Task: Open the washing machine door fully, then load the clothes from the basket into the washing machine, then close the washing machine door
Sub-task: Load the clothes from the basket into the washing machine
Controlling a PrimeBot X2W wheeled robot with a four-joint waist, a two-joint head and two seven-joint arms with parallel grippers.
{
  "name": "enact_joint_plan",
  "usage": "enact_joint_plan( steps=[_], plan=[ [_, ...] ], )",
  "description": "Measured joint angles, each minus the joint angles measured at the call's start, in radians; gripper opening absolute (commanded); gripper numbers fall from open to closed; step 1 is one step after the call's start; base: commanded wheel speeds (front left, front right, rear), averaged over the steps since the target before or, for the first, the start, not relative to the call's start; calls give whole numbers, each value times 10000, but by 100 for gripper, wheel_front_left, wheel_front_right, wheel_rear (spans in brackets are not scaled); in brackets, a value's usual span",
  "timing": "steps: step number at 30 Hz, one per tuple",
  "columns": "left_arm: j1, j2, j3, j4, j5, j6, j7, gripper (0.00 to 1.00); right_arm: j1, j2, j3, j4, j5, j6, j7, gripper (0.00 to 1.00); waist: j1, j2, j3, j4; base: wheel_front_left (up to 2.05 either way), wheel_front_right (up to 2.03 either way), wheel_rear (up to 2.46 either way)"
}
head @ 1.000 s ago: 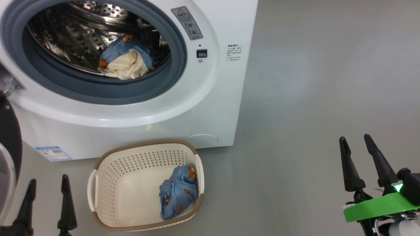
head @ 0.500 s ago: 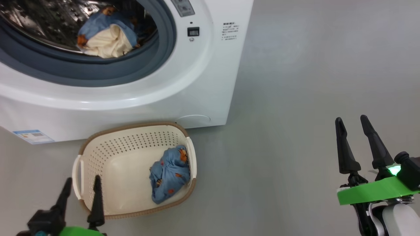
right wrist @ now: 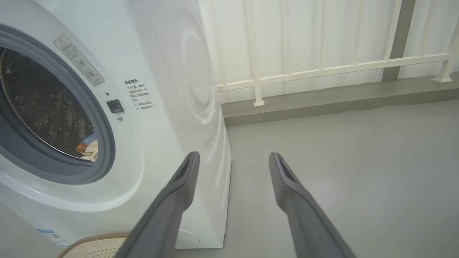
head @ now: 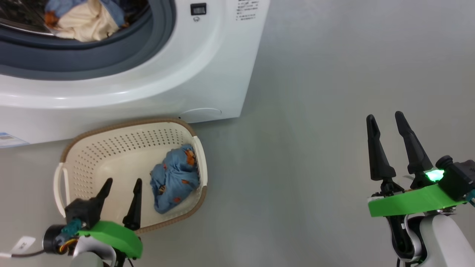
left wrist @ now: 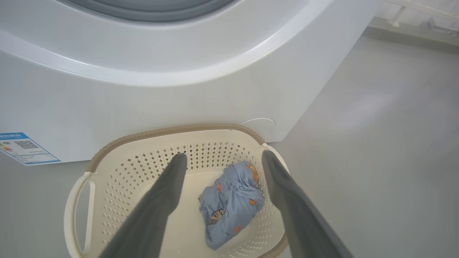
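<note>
the basket [head: 122,148] lies long axis 8 to 2 o'clock, clothes [head: 173,178] at its 3 o'clock end; left gripper [head: 123,181] and right gripper [head: 384,115] spread; washing machine [head: 148,92] cut off at 12.

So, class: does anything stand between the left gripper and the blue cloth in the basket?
Nothing visible does. The open left gripper points into the basket, whose top is open, and the cloth lies uncovered against its wall.

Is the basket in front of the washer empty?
No, a bunched light blue bear-print piece of the clothes lies inside the basket.
</note>
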Motion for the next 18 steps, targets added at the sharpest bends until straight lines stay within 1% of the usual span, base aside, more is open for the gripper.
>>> enact_joint_plan(
  steps=[5,10,12,18],
  plan=[
    [-863,265,-585,1034,-6,-2,2,100,-237,167,46,-21,0,0,0,100,0,0,465,-212,0,0,0],
    [-1723,339,-1093,2257,-113,-2,2,100,-516,255,142,-42,0,0,0,100,-1,0,961,-441,0,0,0],
    [-2118,349,-1262,2709,-453,-2,2,100,-637,320,251,-71,0,0,0,100,0,0,1172,-538,0,0,0],
    [-3391,640,-1787,3969,-1058,-2,13,100,-1017,493,389,-127,0,0,0,100,0,0,1851,-819,0,0,0]
  ],
)
